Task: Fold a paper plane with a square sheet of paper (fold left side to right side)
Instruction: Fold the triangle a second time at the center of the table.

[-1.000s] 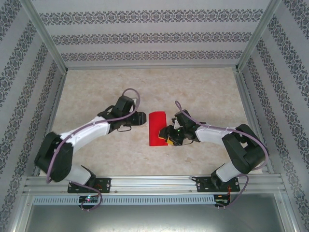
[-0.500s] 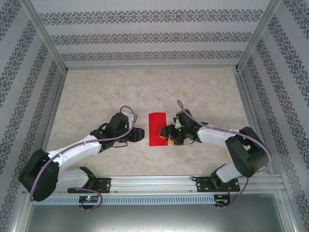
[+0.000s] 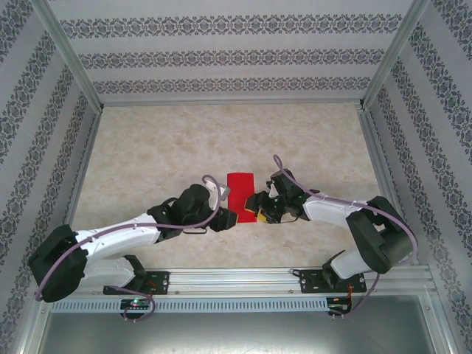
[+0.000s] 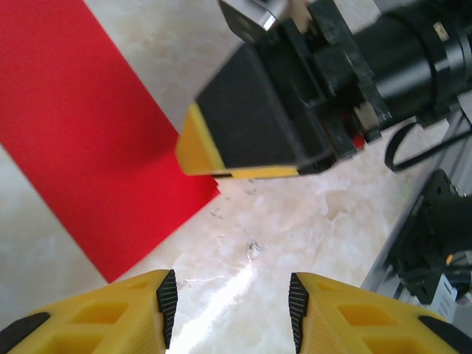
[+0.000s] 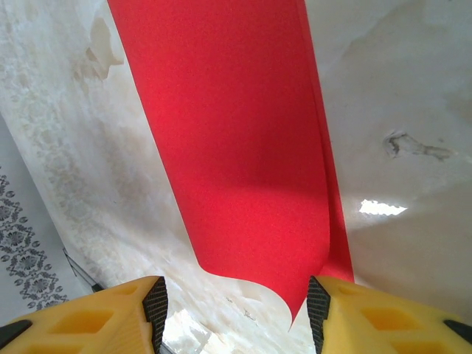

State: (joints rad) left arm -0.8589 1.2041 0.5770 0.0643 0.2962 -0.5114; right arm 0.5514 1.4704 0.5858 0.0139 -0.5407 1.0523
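Note:
The square sheet of paper (image 3: 240, 193) lies on the table as a narrow bright red strip, folded over on itself, not a paper plane's dart shape. In the right wrist view its upper layer (image 5: 236, 147) curls up off the lower one at the near end. My right gripper (image 3: 256, 206) is at the strip's right edge, open (image 5: 236, 310), with the curled corner beside its right fingertip (image 5: 318, 310). My left gripper (image 3: 227, 219) hovers at the strip's near-left corner, open (image 4: 230, 306) over bare table. The paper (image 4: 81, 133) sits ahead-right of it.
The right gripper's black, yellow-tipped finger (image 4: 243, 125) hangs close in front of the left wrist camera. A marble-patterned tabletop (image 3: 147, 147) extends around the paper. Patterned walls enclose three sides, and an aluminium rail (image 3: 236, 279) runs along the near edge.
My left arm has swung right and nearer, from beside the strip's left edge down to its near-left corner. The right gripper and the paper have hardly moved.

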